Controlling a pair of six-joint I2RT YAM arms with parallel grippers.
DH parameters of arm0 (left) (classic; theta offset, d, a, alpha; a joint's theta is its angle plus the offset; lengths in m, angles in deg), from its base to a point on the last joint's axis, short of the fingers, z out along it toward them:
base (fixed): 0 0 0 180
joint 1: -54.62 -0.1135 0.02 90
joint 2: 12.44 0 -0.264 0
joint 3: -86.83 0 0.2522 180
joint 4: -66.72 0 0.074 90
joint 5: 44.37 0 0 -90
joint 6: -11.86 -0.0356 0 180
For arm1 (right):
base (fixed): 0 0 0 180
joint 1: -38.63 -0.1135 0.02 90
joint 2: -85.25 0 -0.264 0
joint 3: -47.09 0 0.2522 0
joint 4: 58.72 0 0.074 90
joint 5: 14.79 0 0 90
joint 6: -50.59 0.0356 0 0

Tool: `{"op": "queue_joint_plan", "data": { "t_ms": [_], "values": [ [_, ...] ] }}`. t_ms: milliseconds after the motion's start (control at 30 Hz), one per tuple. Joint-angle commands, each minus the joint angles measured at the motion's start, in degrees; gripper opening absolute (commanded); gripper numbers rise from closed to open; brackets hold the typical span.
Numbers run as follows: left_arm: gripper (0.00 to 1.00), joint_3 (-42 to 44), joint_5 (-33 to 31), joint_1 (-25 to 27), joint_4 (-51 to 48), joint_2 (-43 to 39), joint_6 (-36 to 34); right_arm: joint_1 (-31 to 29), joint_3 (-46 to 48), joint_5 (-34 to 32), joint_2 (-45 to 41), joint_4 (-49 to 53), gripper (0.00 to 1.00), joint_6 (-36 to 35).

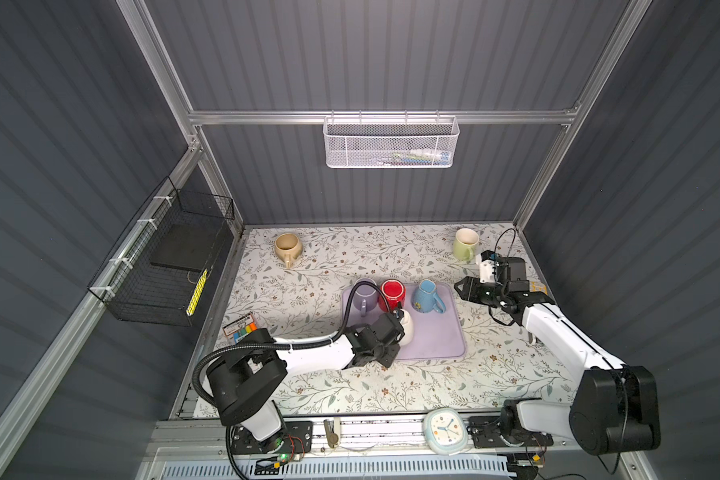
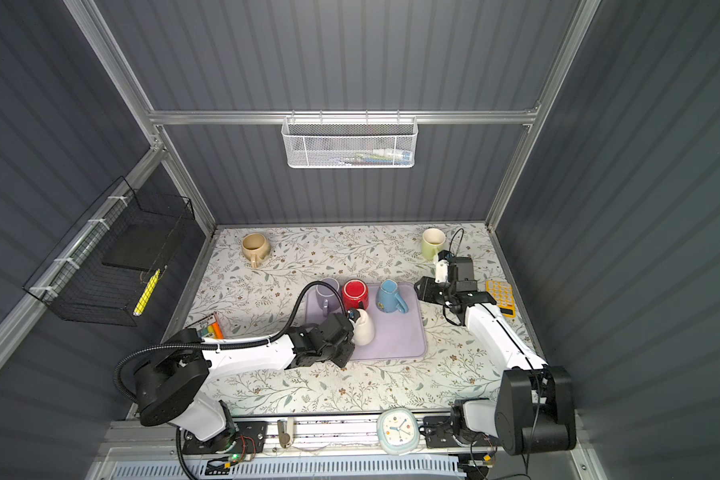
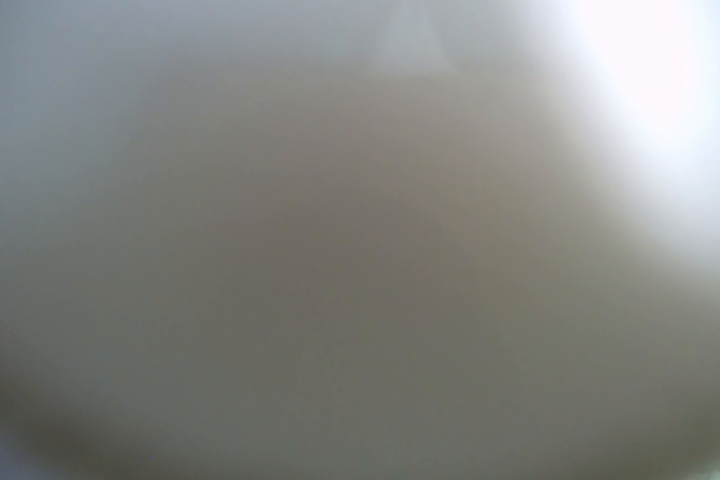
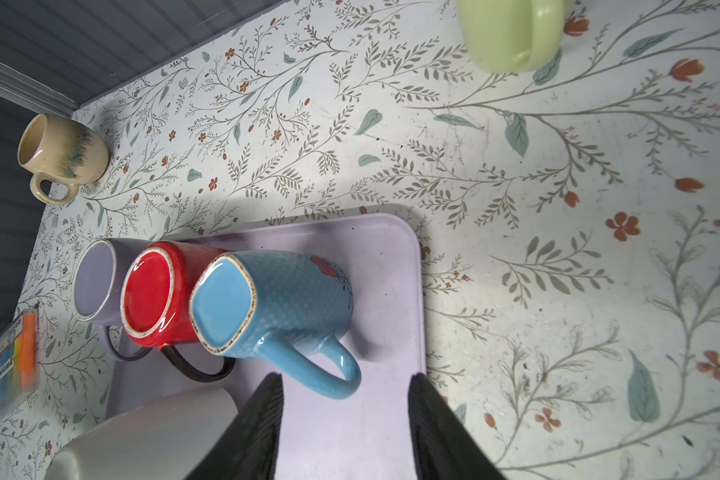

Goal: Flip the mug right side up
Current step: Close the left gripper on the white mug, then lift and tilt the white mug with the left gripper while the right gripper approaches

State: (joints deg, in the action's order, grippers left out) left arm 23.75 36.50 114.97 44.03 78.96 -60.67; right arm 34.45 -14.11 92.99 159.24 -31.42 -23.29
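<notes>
Floral tabletop [image 1: 308,374] beneath lilac tray [image 1: 445,336]. By tray's right edge: right hand [image 4: 344,382], fingers apart, gripping nothing. At tray's near left: left hand [image 1: 396,321] pressed against white mug [image 1: 407,330] on tray; cannot tell whether clamped, fingers mostly hidden. Wrist view there blurred out.

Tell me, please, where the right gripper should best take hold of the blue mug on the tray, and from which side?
Probably the handle, approached from the right-hand edge of the tray. The blue mug stands base up with its handle loop jutting free toward the open right gripper, while the red mug crowds its far side, leaving little room for a body grip.
</notes>
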Motion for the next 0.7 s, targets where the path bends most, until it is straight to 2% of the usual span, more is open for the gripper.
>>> {"op": "queue_joint_plan", "data": {
  "t_ms": [0, 167, 200, 400, 667],
  "values": [
    [0.09, -0.3, 1.0, 0.2, 3.1, -3.3, -1.5, 0.0, 0.9, 0.7, 0.3, -0.7, 0.51, 0.3],
    [0.09, 0.3, 3.2, -1.2, 5.1, -6.0, -1.1, 0.3, 0.9, 0.9, -0.1, -1.1, 0.51, 0.4],
    [0.09, 0.7, 4.2, -2.0, 6.0, -6.8, -0.7, 0.5, 1.0, 3.3, -0.2, -1.3, 0.52, 0.4],
    [0.09, 4.6, 14.4, -10.0, 12.4, -11.7, 3.4, 1.3, 1.9, 5.8, -1.1, -2.8, 0.52, 0.8],
    [0.08, 4.6, 25.2, -16.1, 17.4, -13.9, 6.0, 2.0, 2.2, 8.3, -1.3, -4.3, 0.52, 1.1]
  ]
}}
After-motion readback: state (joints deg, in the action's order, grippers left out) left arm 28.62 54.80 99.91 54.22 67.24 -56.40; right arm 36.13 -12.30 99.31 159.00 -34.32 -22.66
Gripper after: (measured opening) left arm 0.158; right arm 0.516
